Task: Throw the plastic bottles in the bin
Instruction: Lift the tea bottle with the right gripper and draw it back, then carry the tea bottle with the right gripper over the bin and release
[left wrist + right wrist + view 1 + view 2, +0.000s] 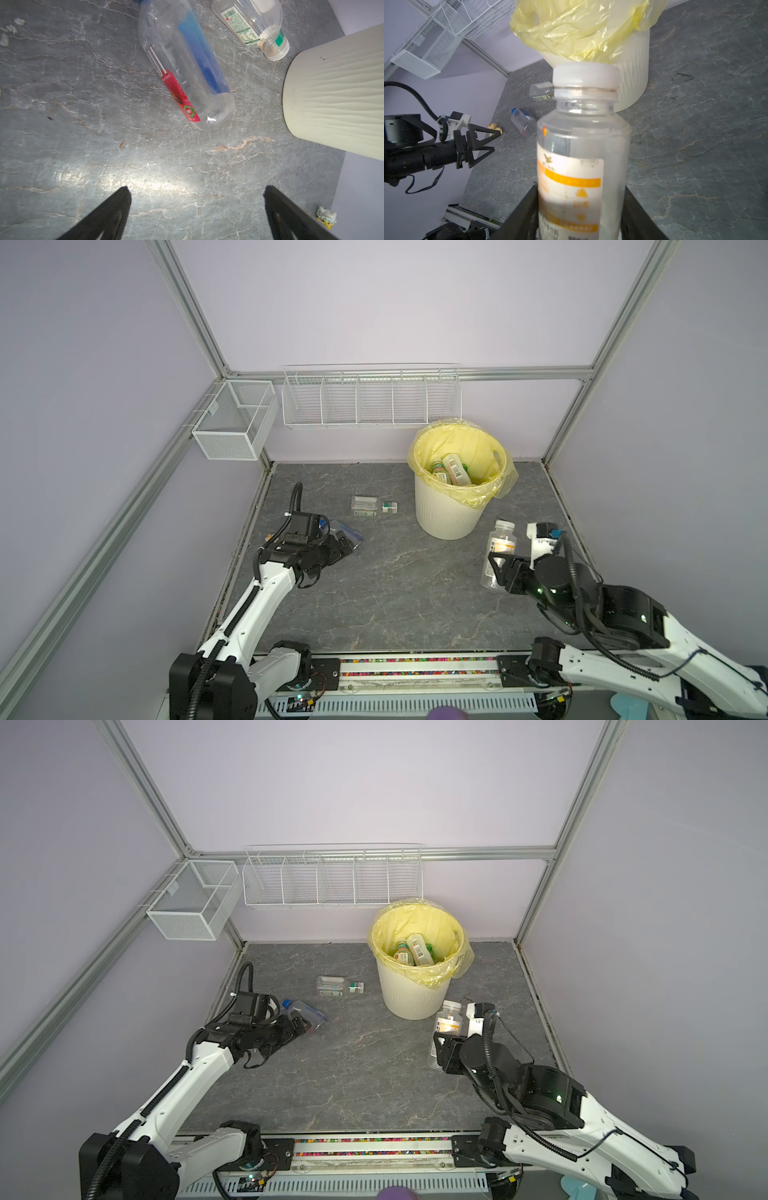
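Enclosure: lilac walls on an aluminium frame, with the grey marbled table (395,597) as work surface. The bin (442,516), cream and ribbed with a yellow liner (428,448), stands at the back, right of centre. Several bottles (451,470) lie inside it.

My right pincer (500,569) is clamped across the lower body of the orange-labelled bottle (581,145), one finger on each side. The bottle looks clear of the table.

Key relation: the bottle stands roughly upright across my pincer, white cap up, and the bin lies directly ahead, close by. In the right wrist view the cap overlaps the liner's hanging hem. From that I judge the bin's mouth sits higher than the cap, so lift first, then carry forward over the rim. My right arm is much nearer the bin than my left.

My left pincer (196,193) hangs above the table, jaws spread wide and empty. The blue-capped bottle (185,62) lies on its side just ahead, base end nearest me, axis running away from the fingers. The green-banded bottle (253,25) lies beyond it, near the bin's foot.

Held bottle: clear, apparently empty, wide white cap, white-and-orange label.

A small toy figure (326,217) sits at the table edge; it is no part of the job.
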Motion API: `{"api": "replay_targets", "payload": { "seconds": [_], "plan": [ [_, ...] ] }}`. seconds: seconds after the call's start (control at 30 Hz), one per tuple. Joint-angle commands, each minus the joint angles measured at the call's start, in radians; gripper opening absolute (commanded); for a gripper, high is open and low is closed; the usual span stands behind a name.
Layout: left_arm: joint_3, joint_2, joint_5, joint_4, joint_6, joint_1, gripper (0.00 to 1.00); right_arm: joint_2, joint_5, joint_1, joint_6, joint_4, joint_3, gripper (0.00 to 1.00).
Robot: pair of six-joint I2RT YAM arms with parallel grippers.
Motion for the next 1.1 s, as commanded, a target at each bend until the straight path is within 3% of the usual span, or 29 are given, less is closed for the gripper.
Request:
{"api": "replay_targets", "payload": {
  "seconds": [0.0, 0.17, 0.27, 0.6, 0.7, 0.83, 0.93, 1.0, 1.07],
  "plan": [
    [-0.014, -0.002, 0.008, 0.009, -0.007, 0.005, 1.00, -0.052, 0.044, -0.005, 0.004, -0.035, -0.040, 0.57],
    [-0.020, -0.002, 0.007, 0.012, -0.007, 0.005, 1.00, -0.111, 0.058, -0.005, 0.017, -0.015, -0.080, 0.57],
    [-0.022, -0.002, 0.008, 0.011, -0.019, 0.005, 1.00, -0.092, 0.015, -0.005, -0.045, 0.117, -0.081, 0.58],
    [-0.044, -0.039, 0.034, 0.000, -0.030, 0.005, 1.00, 0.282, 0.040, -0.065, -0.255, 0.136, 0.318, 0.59],
    [-0.062, -0.057, 0.069, 0.029, -0.036, 0.005, 1.00, 0.397, -0.031, -0.193, -0.310, 0.168, 0.443, 0.59],
    [-0.078, -0.071, 0.100, 0.069, -0.058, 0.005, 1.00, 0.567, -0.233, -0.446, -0.326, 0.249, 0.629, 0.58],
    [-0.066, -0.073, 0.092, 0.066, -0.059, 0.005, 1.00, 0.724, -0.340, -0.569, -0.301, 0.270, 0.800, 0.54],
    [-0.058, -0.074, 0.083, 0.068, -0.064, 0.005, 1.00, 0.828, -0.413, -0.625, -0.273, 0.266, 0.887, 0.60],
    [-0.049, -0.075, 0.079, 0.075, -0.068, 0.005, 1.00, 0.927, -0.525, -0.677, -0.227, 0.226, 0.962, 0.77]
  ]
}}
